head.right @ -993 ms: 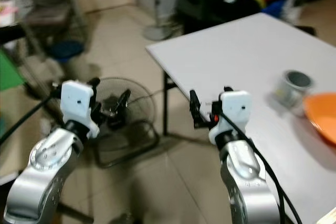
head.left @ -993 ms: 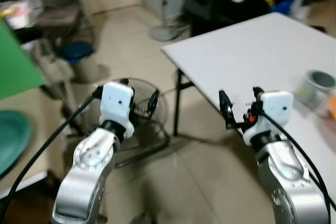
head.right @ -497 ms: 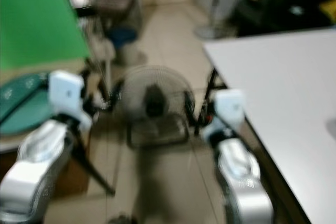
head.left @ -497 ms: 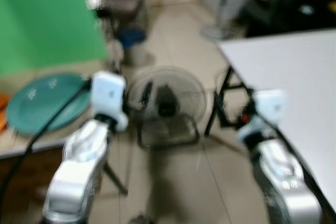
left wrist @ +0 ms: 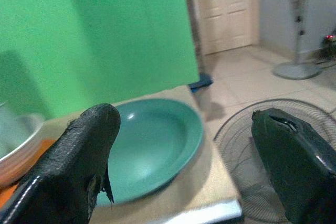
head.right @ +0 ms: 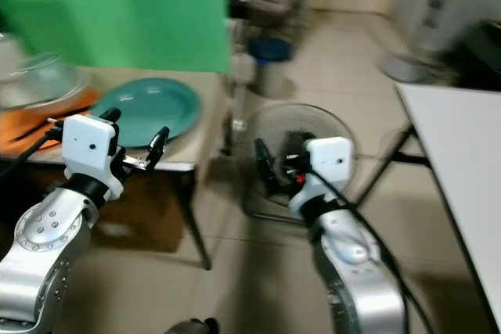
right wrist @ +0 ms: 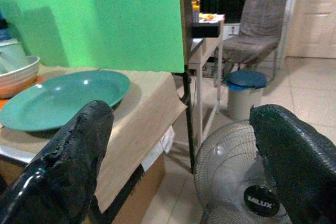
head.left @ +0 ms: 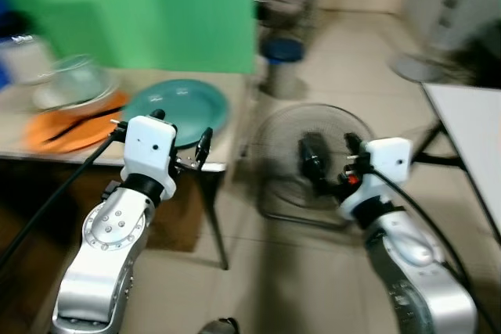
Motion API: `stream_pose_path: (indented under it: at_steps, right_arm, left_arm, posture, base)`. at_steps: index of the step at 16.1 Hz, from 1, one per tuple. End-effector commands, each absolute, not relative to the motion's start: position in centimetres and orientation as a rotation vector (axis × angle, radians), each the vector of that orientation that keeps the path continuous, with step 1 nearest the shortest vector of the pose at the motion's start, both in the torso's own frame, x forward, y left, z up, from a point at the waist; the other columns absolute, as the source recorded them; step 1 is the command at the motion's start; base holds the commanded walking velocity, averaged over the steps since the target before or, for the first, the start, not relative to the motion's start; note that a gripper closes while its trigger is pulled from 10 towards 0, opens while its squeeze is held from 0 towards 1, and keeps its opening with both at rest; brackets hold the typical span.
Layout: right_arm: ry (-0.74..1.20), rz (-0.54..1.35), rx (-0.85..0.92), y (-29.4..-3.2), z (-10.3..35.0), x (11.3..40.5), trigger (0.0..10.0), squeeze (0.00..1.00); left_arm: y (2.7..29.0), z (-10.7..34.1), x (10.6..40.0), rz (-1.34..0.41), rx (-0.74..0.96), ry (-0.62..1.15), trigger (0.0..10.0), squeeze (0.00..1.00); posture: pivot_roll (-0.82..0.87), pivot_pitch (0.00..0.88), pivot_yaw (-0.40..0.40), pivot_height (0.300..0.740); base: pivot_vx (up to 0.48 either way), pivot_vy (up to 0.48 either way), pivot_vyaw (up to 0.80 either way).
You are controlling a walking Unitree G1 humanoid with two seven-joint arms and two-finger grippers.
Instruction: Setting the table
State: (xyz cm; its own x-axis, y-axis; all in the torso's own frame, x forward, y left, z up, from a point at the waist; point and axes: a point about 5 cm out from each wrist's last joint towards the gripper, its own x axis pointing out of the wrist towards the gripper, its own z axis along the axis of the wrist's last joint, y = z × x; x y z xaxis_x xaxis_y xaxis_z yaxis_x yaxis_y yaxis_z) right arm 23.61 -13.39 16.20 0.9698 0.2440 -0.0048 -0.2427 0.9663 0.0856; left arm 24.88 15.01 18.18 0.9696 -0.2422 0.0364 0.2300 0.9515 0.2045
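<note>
Currently the left gripper (head.left: pixel 182 149) hangs mid-left of the frame, fingers apart, holding nothing, just before the desk (head.left: pixel 232 127) edge. On the desk, upper left, lies the green plate (head.left: pixel 182 109). The right gripper (head.left: pixel 329 163), fingers apart, hovers centre-right over the floor fan (head.left: pixel 286 142).

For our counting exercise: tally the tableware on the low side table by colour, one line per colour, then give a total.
Teal plate: 1
Orange plate: 1
White bowl, on the orange plate: 1
Pale green cup, in the white bowl: 1
Total: 4
Dark utensils lie across the orange plate, too blurred to count. Both claws, left and right, are open and hold nothing.
</note>
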Motion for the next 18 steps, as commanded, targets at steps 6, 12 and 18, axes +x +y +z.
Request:
stream_pose_path:
  at_steps: [6, 12, 18]
  right_arm:
    - [0.080, 0.284, 0.090, -12.9, 15.1, 23.3, 10.0, 1.00]
    - [0.075, 0.319, 0.048, -12.5, 15.0, 23.6, 10.0, 1.00]
    - [0.061, 0.309, 0.045, -12.5, 15.2, 23.9, 10.0, 1.00]
  left_arm:
    - [15.0, 18.3, 24.7, -0.268, 0.204, -0.069, 10.0, 0.04]
    - [15.2, 17.9, 24.5, -0.278, 0.202, -0.051, 10.0, 0.04]
    - [15.3, 18.0, 24.4, -0.278, 0.202, -0.047, 10.0, 0.04]
  posture:
    - [0.07, 0.056, 0.030, 0.740]
    - [0.08, 0.057, 0.025, 0.740]
    - [0.08, 0.059, 0.024, 0.740]
  base:
    - [0.160, 0.000, 0.39]
    - [0.347, 0.000, 0.13]
    - [0.343, 0.000, 0.13]
